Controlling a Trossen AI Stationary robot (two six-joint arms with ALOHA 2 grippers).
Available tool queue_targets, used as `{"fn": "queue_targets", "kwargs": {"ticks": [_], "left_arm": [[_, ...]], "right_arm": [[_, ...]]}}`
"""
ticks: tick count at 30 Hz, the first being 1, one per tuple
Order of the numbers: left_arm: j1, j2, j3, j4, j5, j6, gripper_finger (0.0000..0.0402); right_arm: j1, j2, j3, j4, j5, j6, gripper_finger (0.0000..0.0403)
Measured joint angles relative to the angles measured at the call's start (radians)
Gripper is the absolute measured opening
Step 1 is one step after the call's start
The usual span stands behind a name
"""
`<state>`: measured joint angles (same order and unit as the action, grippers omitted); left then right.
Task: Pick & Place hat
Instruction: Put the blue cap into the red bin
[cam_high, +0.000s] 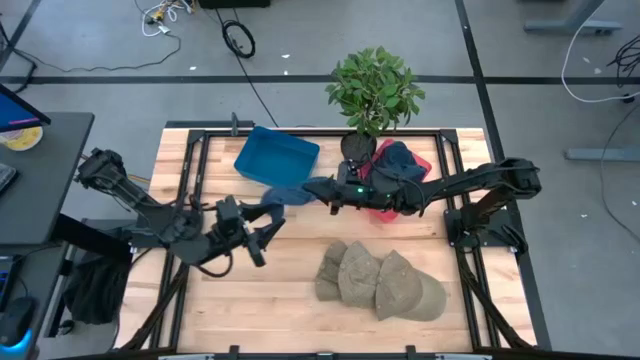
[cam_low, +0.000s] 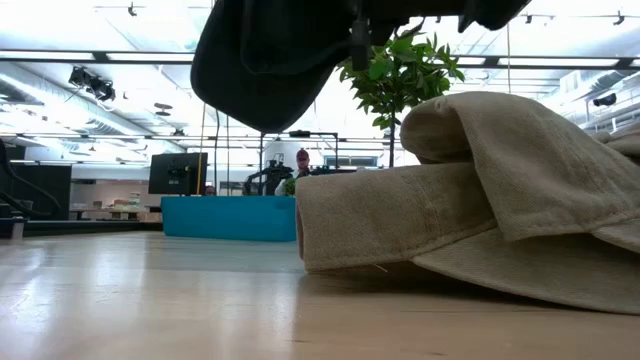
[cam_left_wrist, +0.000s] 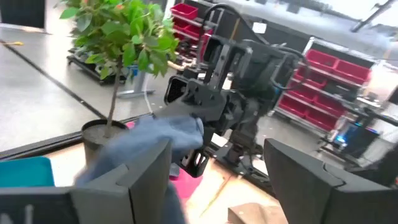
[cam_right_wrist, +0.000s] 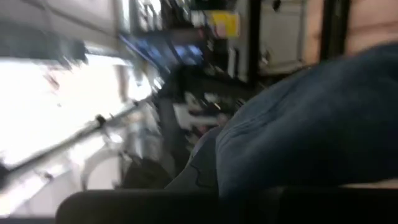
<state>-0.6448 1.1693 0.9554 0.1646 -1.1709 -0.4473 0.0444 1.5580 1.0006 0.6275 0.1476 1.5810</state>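
Hangs above the table's middle, just near of the blue bin (cam_high: 277, 155): a blue hat (cam_high: 287, 193), clenched at its right edge by the right gripper (cam_high: 318, 189), with the left gripper (cam_high: 266, 229) just left of it, released, jaws spread and the hat's left part still between them. Looks like a handover just made; best to keep the right pinch tight, draw the left arm back leftward clear of the cloth, then carry the hat high enough to miss the tan hats (cam_high: 380, 283) on the near right and the potted plant (cam_high: 375, 90) at the far edge.
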Motion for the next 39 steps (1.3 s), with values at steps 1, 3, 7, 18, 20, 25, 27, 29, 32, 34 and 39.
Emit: {"fn": "queue_targets", "kwargs": {"ticks": [1, 3, 7, 18, 20, 25, 27, 29, 32, 34, 39], "left_arm": [[-0.011, -0.011, 0.0, -0.002, 0.0, 0.013, 0.0263], [-0.035, -0.036, 0.0, -0.002, -0.001, 0.036, 0.0263], [-0.075, -0.062, 0.0, -0.002, -0.003, 0.08, 0.026], [-0.102, -0.072, 0.0, -0.006, -0.003, 0.093, 0.0259], [-0.102, -0.072, 0.0, -0.005, -0.003, 0.093, 0.0259], [-0.1, -0.072, 0.0, -0.006, -0.003, 0.094, 0.0259], [-0.098, -0.072, 0.0, -0.006, -0.003, 0.094, 0.0259], [-0.098, -0.072, 0.0, -0.006, -0.003, 0.095, 0.0259], [-0.098, -0.072, 0.0, -0.008, -0.003, 0.095, 0.0259], [-0.098, -0.072, 0.0, -0.014, -0.003, 0.096, 0.0259], [-0.098, -0.072, 0.0, -0.033, -0.003, 0.095, 0.0259]], "right_arm": [[-0.006, -0.016, -0.001, -0.034, -0.031, -0.016, 0.0001], [-0.017, -0.05, -0.001, -0.1, -0.095, -0.052, 0.0], [-0.045, -0.117, -0.001, -0.22, -0.215, -0.124, 0.0], [-0.105, -0.351, -0.001, -0.668, -0.658, -0.473, 0.0], [-0.11, -0.401, -0.001, -0.766, -0.687, -0.555, 0.0], [-0.117, -0.524, -0.001, -0.977, -0.699, -0.729, 0.0], [-0.118, -0.568, -0.001, -1.062, -0.692, -0.795, 0.0], [-0.118, -0.608, -0.001, -1.153, -0.665, -0.867, 0.0], [-0.129, -0.651, -0.001, -1.291, -0.594, -0.956, 0.0], [-0.146, -0.665, -0.001, -1.354, -0.556, -1.018, 0.0], [-0.197, -0.67, -0.001, -1.434, -0.522, -1.187, 0.0]]}}
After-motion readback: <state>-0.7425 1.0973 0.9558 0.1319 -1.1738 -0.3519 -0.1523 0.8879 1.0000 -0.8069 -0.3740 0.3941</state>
